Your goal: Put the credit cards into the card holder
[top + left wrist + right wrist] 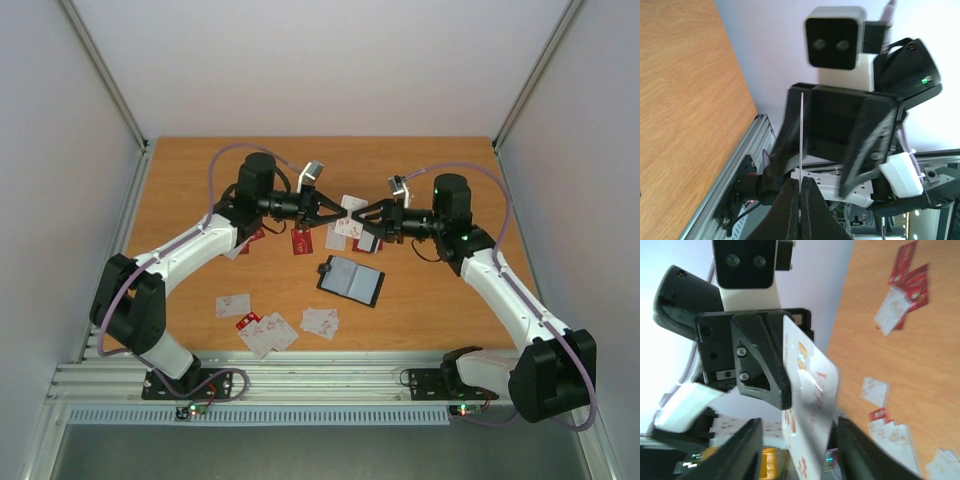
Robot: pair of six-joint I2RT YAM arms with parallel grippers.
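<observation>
A thin, flat white credit card (810, 385) with red print and a gold chip is clamped between the closed black fingers of the left gripper (800, 200), at the centre of the top view. The right gripper (799, 427) faces it, its two fingers spread wide on either side of the card. One card holder (350, 280), black with a pale grey inside, lies open on the woodgrain table (440, 170) just below both grippers. Loose cards (268, 332), red and white, overlap in the lower left and centre; their number cannot be told.

Card holder (350, 281) open flat, grey inside up; credit cards (268, 333) scattered around; white card (809, 385) held aloft.
</observation>
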